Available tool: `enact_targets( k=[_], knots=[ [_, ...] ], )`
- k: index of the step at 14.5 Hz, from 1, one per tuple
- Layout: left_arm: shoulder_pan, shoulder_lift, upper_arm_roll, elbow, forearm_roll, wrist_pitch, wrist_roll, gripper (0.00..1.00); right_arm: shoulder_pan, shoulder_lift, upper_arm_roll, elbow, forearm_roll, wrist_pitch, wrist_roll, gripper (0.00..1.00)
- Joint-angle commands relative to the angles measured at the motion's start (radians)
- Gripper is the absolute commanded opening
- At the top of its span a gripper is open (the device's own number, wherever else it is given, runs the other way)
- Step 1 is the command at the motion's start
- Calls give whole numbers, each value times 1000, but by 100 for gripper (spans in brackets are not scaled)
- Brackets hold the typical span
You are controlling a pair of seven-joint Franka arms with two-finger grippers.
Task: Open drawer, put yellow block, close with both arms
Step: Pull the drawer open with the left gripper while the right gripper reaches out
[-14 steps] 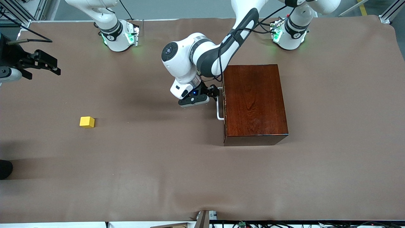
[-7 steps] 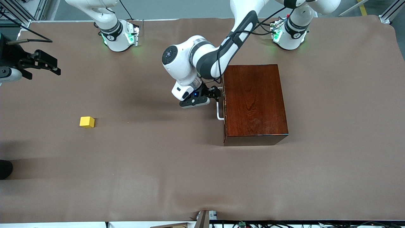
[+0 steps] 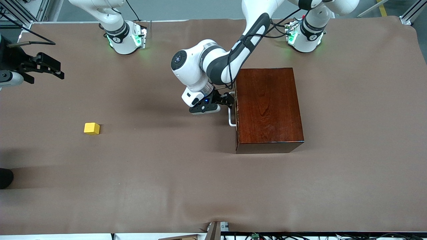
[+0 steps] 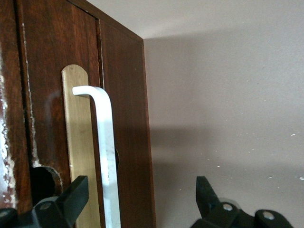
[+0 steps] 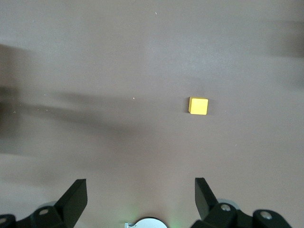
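Note:
The dark mahogany box (image 3: 268,110) stands in the middle of the table, toward the left arm's end. Its drawer (image 3: 236,115) is closed, and the front (image 4: 52,95) faces the right arm's end. My left gripper (image 3: 227,99) is open at the white handle (image 3: 231,117). The handle bar (image 4: 107,156) stands between the fingers (image 4: 71,199), untouched. The yellow block (image 3: 91,128) lies alone on the cloth toward the right arm's end. My right gripper (image 3: 46,68) hangs open over the table's edge there, and the yellow block (image 5: 198,105) lies well ahead of its fingers (image 5: 205,194).
Brown cloth (image 3: 166,183) covers the whole table. The two arm bases (image 3: 125,36) (image 3: 303,36) stand along the edge farthest from the front camera. A dark object (image 3: 5,178) pokes in at the right arm's end.
My left gripper has edged slightly closer to the drawer handle. The right arm, the block and the box have not moved.

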Motion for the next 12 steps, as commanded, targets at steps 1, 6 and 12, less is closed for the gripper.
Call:
enact_targets(
  k=[1, 6, 12],
  knots=[
    [-12, 19, 4, 15, 31, -17, 13, 100, -15, -8, 9, -5, 7, -3, 6, 100],
    [-16, 47, 4, 15, 16, -15, -2, 100, -15, -8, 9, -5, 5, -3, 5, 100],
    [-16, 67, -2, 23, -6, 67, -116, 100, -15, -7, 9, -5, 7, -1, 8, 100]
  ],
)
